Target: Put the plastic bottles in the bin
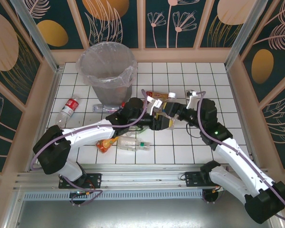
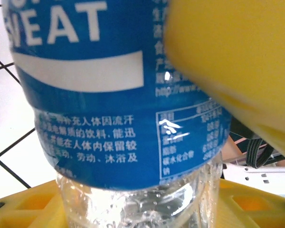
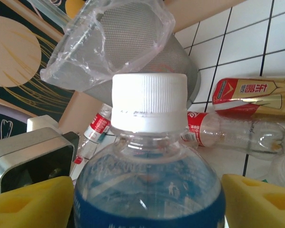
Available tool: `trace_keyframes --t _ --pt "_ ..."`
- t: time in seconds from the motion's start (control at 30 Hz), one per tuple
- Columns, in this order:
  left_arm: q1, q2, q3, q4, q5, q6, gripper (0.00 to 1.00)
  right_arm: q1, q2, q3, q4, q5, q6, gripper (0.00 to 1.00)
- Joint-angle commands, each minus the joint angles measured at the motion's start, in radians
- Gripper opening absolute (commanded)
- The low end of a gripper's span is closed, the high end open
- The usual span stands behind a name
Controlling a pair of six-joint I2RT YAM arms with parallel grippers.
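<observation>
The left arm [image 1: 85, 135] reaches from its base at the near left corner, well above the table, forearm slanting right and away to a black wrist [image 1: 129, 112]. The right arm [image 1: 235, 159] rises from the near right corner, bends at the elbow [image 1: 214, 129] and turns left. The two grippers meet nose to nose at mid-table. The left gripper [image 1: 155, 115] has its yellow pads [image 2: 28, 206] pressed on both sides of a blue-labelled bottle [image 2: 95, 95]. The right gripper [image 1: 175, 114] has its pads [image 3: 31, 204] flanking the same bottle's shoulders, close against it; whether they press cannot be told.
</observation>
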Motion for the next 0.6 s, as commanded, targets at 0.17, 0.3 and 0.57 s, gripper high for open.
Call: trace_keyframes --t 0.17,0.3,0.57 --pt "0.017 -0.077 0.071 -0.127 -0.073 0.046 0.60 0.007 -0.126 0.031 -0.074 0.029 -0.062 0.91" --pt "0.054 -0.112 0.097 -0.209 -0.097 0.081 0.60 0.006 -0.182 0.056 -0.144 0.009 -0.125 0.97" --pt "0.158 -0.152 0.251 -0.468 -0.158 0.205 0.62 0.005 -0.235 0.092 -0.188 -0.108 -0.196 0.99"
